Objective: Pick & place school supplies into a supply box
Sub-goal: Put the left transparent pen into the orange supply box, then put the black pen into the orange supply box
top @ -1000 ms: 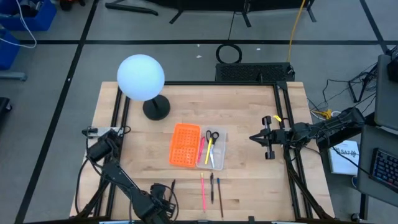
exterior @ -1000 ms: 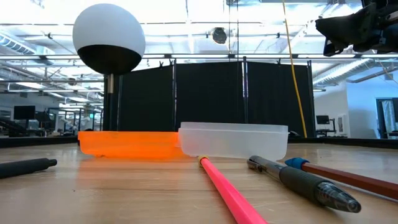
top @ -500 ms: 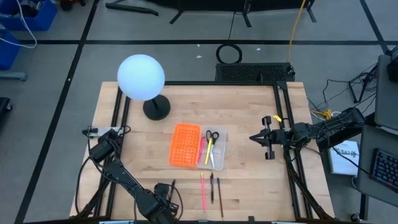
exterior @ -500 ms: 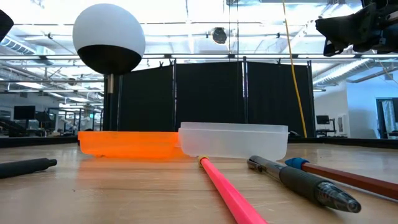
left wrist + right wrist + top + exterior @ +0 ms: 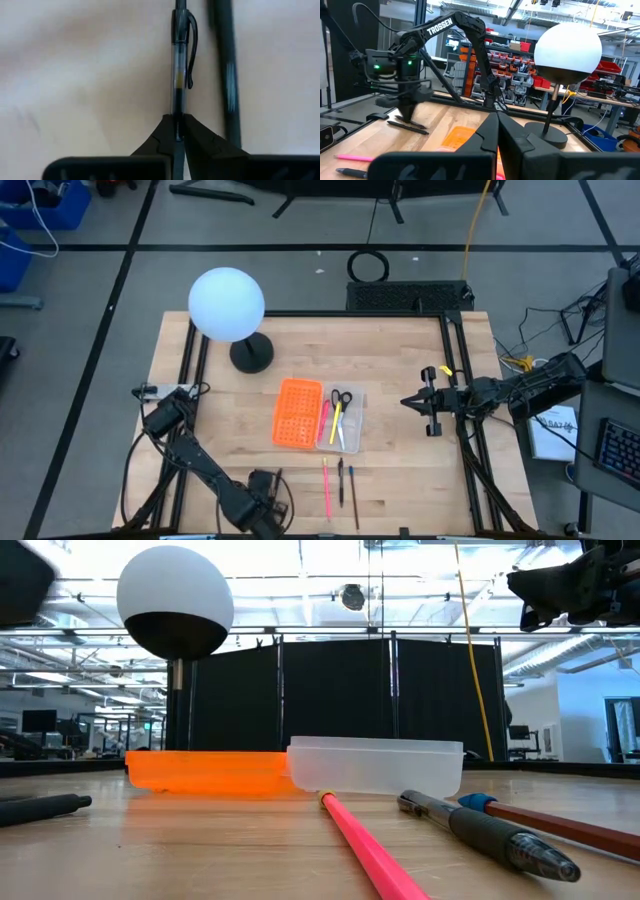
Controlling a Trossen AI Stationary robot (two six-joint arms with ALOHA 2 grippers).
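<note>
Down at the near left corner of the table, the left gripper [image 5: 179,131] has pinched shut since a second ago, when its fingers stood wide; now the two dark fingertips [image 5: 162,137] clamp the middle of a clear-barrelled black pen [image 5: 178,75] that lies flat on the wood. A second dark pen [image 5: 227,80] lies just beside it, roughly parallel. From above, the left arm folds low over that corner, its gripper [image 5: 262,492] sitting on the short dark pen [image 5: 279,477] there. Nothing else has shifted. The supply box [image 5: 318,417] sits open near the middle of the table, orange perforated half [image 5: 298,414] toward the left arm and clear tray [image 5: 343,421] on the other side, with small black-handled scissors [image 5: 341,398], a yellow pencil [image 5: 337,423] and a pink one [image 5: 324,420] already in the tray. Three more pieces lie in a row on the wood just in front of the box: a pink pencil [image 5: 326,488], a dark pen [image 5: 340,483] and a brown pencil [image 5: 354,496]. The right gripper [image 5: 410,402] hangs in the air over the table's right side, well apart from the box, its fingers pressed together on nothing. A white globe lamp [image 5: 227,305] stands at the far left.
</note>
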